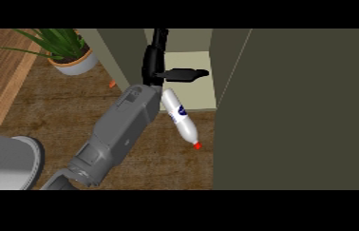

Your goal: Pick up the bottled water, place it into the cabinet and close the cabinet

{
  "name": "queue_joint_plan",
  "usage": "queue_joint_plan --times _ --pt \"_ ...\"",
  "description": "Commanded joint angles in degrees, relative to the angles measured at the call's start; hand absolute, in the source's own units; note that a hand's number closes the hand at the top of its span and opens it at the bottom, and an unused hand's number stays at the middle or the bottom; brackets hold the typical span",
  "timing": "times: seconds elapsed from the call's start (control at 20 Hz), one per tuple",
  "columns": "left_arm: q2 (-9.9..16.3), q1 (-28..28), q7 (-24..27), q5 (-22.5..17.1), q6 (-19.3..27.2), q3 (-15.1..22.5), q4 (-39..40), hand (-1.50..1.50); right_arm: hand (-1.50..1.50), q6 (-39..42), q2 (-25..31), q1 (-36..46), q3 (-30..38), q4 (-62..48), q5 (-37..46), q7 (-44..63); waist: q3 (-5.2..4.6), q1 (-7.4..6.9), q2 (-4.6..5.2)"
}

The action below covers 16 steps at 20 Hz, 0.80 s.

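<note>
The bottled water [179, 117] is white with a blue label and a red cap. It slants just right of my left wrist, base at the front edge of the open cabinet's pale shelf [198, 90] and cap pointing towards me over the wooden counter. My left hand [155, 63] reaches into the cabinet opening above the bottle. Its fingers are straight and its thumb sticks out to the right, with nothing curled round the bottle. The grey forearm lies to the left of the bottle. No right hand shows.
The cabinet's dark door [288, 111] stands open and fills the right side. A potted plant [70, 56] sits at the back left, with a small orange thing [112, 84] near the cabinet wall. A grey round object [17, 163] lies at the lower left.
</note>
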State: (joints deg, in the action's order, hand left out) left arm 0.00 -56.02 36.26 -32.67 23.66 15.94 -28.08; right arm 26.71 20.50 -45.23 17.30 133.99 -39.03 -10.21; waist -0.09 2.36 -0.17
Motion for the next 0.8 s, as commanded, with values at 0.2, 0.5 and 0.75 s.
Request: queue_joint_plan --times 0.2,0.5,0.75 --pt "0.0 16.49 -2.72 -4.11 4.27 13.7 -20.79 -1.5 -1.5 -2.32 -1.1 -3.15 1.44 8.55 -1.7 3.35 0.01 -2.22 -0.79" --pt "0.0 28.41 -3.06 -3.37 7.56 19.47 -35.67 -1.5 -1.5 -5.27 -2.45 -1.18 -0.52 9.88 -0.61 4.65 0.0 -3.29 -0.43" --pt "1.96 37.65 -1.27 -0.93 6.44 23.83 -43.18 -1.5 -1.5 -2.55 -2.56 -2.76 0.87 10.4 0.82 3.25 0.01 -2.29 -0.2"
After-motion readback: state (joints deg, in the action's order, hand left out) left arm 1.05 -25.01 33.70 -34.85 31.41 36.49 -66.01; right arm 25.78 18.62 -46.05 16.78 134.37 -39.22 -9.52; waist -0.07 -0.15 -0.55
